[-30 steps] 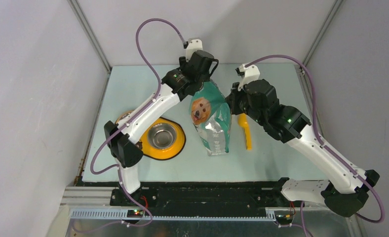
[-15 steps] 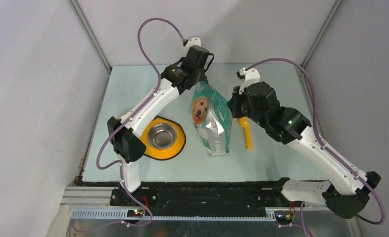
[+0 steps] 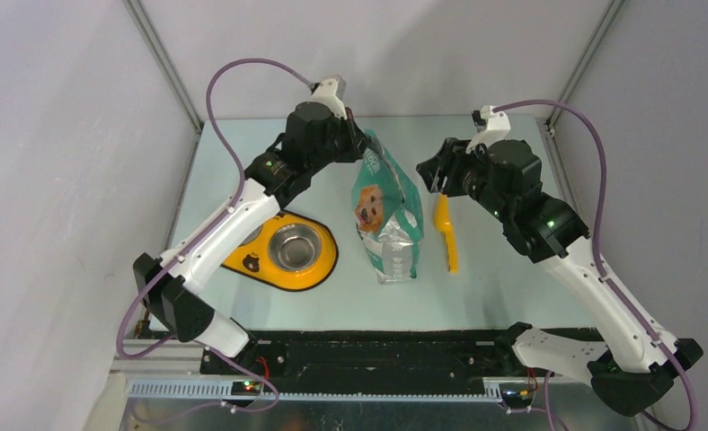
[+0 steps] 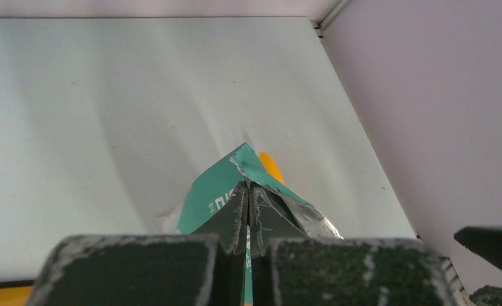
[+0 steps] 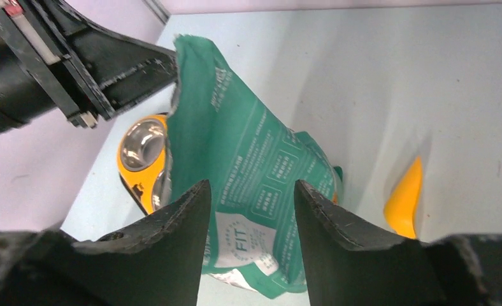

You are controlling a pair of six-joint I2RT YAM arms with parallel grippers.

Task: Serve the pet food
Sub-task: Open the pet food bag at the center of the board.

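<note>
Early yet: at upper centre the left gripper (image 4: pixel 248 191) clamps the bag (image 3: pixel 386 211) by its top corner, the right gripper (image 5: pixel 251 191) gapes empty, and the bowl (image 3: pixel 295 247) shows no pet food.

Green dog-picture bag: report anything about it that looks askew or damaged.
The green dog-picture foil bag is tilted, held up by one top corner pinched in the left gripper. Its top edge looks ragged in the right wrist view. No spill shows.

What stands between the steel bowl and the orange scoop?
The green food bag, its top pinched by the left gripper; the top view shows it.
</note>
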